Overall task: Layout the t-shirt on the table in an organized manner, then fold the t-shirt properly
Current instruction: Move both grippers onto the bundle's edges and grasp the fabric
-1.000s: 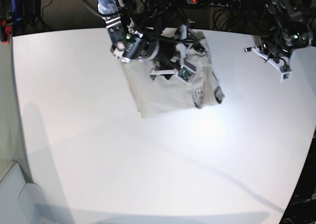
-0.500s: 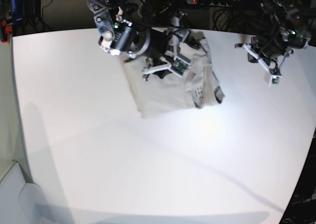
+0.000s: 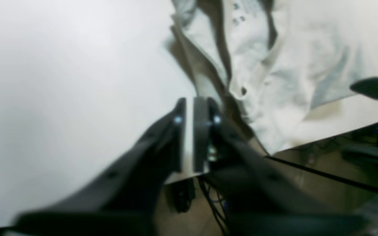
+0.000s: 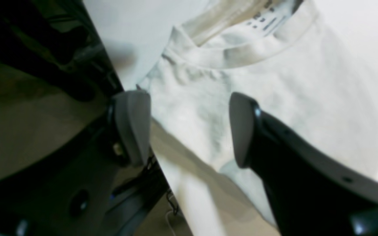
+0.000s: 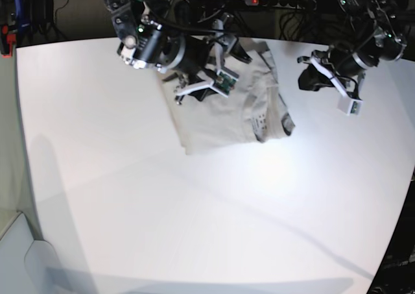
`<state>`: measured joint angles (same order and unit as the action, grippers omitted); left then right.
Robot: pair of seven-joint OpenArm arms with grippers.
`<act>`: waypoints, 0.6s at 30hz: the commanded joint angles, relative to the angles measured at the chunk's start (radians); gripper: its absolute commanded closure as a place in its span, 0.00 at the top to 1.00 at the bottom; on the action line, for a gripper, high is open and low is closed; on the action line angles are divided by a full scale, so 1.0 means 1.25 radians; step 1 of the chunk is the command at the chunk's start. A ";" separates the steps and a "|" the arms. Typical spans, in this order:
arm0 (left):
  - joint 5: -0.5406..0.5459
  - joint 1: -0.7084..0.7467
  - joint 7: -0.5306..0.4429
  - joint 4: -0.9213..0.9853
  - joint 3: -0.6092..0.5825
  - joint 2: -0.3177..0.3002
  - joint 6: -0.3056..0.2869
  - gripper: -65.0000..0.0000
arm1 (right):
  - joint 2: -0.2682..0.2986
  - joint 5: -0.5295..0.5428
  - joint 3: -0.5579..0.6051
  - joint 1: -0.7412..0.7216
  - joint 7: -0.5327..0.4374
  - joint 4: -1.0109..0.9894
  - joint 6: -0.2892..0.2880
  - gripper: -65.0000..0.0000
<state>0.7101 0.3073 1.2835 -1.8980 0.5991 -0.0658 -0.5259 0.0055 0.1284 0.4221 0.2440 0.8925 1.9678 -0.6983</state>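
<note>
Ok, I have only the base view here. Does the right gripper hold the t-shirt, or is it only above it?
Observer: It holds nothing. In the right wrist view the right gripper stands wide open, and the t-shirt lies under the gap, just below the collar.
Operator: And the left one?
Observer: The left gripper shows only a narrow gap with no cloth in it. It is over the bare table, beside the shirt's edge.
Operator: Can you see the neck label?
Observer: Yes, the label shows its print inside the collar, but it is too blurred to read.
</note>
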 commanded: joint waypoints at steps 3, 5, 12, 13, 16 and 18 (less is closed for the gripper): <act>0.017 -0.001 -0.010 -0.010 0.003 -0.002 -0.002 0.47 | 0.011 0.013 0.002 -0.004 -0.019 0.016 0.000 0.59; 0.016 -0.001 -0.017 -0.008 0.003 0.010 -0.003 0.67 | 0.012 0.013 0.000 -0.004 -0.019 0.017 0.000 0.59; 0.019 -0.037 -0.020 0.110 0.042 0.091 -0.005 0.78 | 0.012 0.013 -0.039 -0.006 -0.019 0.018 0.000 0.59; 0.019 -0.040 -0.020 0.126 0.043 0.104 -0.006 0.78 | 0.012 0.013 -0.039 -0.006 -0.019 0.018 0.000 0.59; 0.033 -0.044 -0.020 0.148 0.041 0.124 -0.007 0.79 | 0.013 0.013 -0.044 -0.006 -0.019 0.018 0.000 0.59; 0.078 -0.043 -0.020 0.149 0.039 0.127 -0.018 0.79 | 0.020 0.013 -0.044 -0.006 -0.019 0.018 0.000 0.59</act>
<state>0.7853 0.2581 1.2716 -1.6947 0.6464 0.0971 -0.5400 0.0315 0.1284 0.3664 0.2420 0.8921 1.9697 -0.6983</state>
